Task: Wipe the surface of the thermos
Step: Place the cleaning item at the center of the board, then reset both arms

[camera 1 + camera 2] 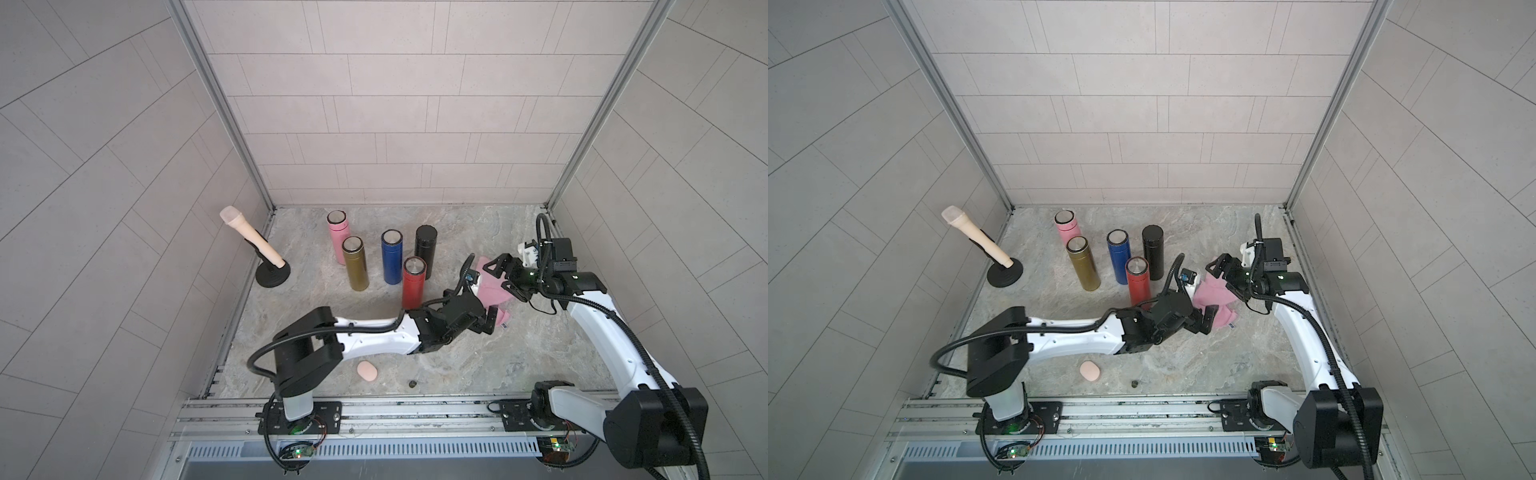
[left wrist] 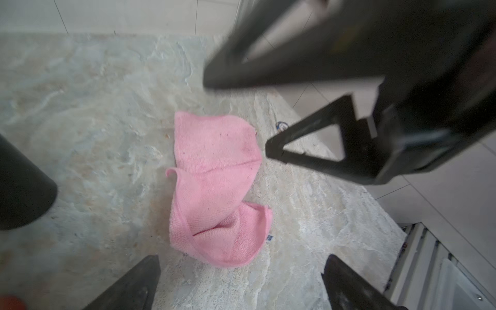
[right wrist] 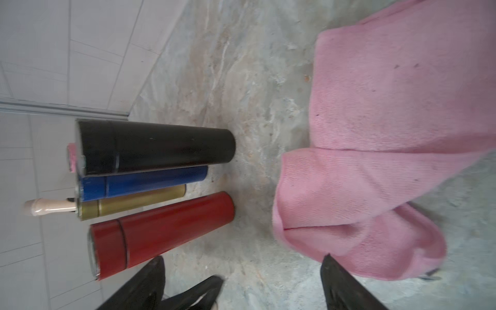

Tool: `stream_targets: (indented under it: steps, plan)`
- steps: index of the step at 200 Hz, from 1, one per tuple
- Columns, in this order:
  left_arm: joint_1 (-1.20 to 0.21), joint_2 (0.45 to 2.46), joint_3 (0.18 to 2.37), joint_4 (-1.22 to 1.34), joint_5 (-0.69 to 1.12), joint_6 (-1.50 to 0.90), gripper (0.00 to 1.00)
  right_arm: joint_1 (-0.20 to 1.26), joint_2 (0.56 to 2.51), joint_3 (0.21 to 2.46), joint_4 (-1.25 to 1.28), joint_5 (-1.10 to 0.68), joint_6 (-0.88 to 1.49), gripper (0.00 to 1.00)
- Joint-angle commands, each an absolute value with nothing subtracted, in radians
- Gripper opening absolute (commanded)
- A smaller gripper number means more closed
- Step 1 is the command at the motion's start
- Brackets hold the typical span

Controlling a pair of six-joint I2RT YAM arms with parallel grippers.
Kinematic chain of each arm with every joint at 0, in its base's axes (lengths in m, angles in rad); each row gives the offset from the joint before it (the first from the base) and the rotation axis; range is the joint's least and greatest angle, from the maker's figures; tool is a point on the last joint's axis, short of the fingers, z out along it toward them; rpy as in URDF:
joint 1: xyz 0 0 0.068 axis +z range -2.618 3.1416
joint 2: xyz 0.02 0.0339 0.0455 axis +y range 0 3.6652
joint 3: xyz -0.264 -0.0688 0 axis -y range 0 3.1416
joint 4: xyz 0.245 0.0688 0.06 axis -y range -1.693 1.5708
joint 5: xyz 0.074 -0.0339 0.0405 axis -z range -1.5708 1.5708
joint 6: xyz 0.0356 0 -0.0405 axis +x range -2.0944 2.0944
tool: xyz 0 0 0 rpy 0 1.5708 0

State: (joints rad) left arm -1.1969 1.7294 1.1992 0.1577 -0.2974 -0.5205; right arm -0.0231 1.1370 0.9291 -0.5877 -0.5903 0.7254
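in both top views we saw five thermoses standing upright on the stone-patterned floor (image 1: 478, 374). the pink thermos (image 1: 337, 237) was at the back, with the gold thermos (image 1: 355, 264) just in front of it. then came the blue thermos (image 1: 392, 257), the black thermos (image 1: 424, 249) and, nearest the arms, the red thermos (image 1: 412, 284). the pink cloth (image 1: 489, 293) lay crumpled on the floor to the right of them, apart from every thermos. the left gripper (image 1: 489, 321) hung at the cloth's near edge and the right gripper (image 1: 501, 279) above its far part, both with jaws spread and nothing in them. a beige microphone-shaped thing (image 1: 249, 239) leaned on a black stand (image 1: 272, 276) by the left wall, and a small peach oval (image 1: 367, 371) lay near the front rail.

in the left wrist view the left gripper (image 2: 241, 259) had its fingers wide apart, released, with the pink cloth (image 2: 214, 188) lying loose on the floor ahead of them. the right gripper (image 2: 239, 115) showed over the cloth's other end, blurred, its fingers parted and empty.

in the right wrist view the right gripper (image 3: 241, 258) had its fingers apart, one tip over the edge of the pink cloth (image 3: 375, 161), gripping nothing. beyond, the black thermos (image 3: 161, 147), blue thermos (image 3: 145, 179), gold thermos (image 3: 134, 202) and red thermos (image 3: 166, 228) stood side by side. a sliver of the pink thermos (image 3: 71, 157) showed behind the black one.
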Motion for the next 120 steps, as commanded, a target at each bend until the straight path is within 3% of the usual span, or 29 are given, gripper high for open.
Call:
stream_targets:
  steps: [1, 35, 72, 103, 120]
  plan:
    - [-1.192, 1.610, 1.235, -0.056, -0.427, -0.439, 1.00, -0.025, 1.075, 0.923, -0.572, -0.413, 0.595, 0.93]
    - [-1.128, 1.341, 1.229, -0.304, -0.705, -0.368, 1.00, -0.025, 0.971, 0.853, -0.568, -0.177, 0.483, 0.95]
    - [-0.776, 1.025, 1.086, -0.485, -0.652, -0.366, 1.00, -0.009, 0.883, 0.807, -0.532, -0.064, 0.407, 0.96]
    - [-0.546, 0.800, 0.784, -0.235, -0.648, -0.179, 1.00, -0.006, 0.897, 0.777, -0.491, -0.016, 0.401, 1.00]
    - [-0.488, 0.744, 0.548, 0.158, -0.678, 0.037, 1.00, 0.001, 0.912, 0.777, -0.470, -0.009, 0.387, 1.00]
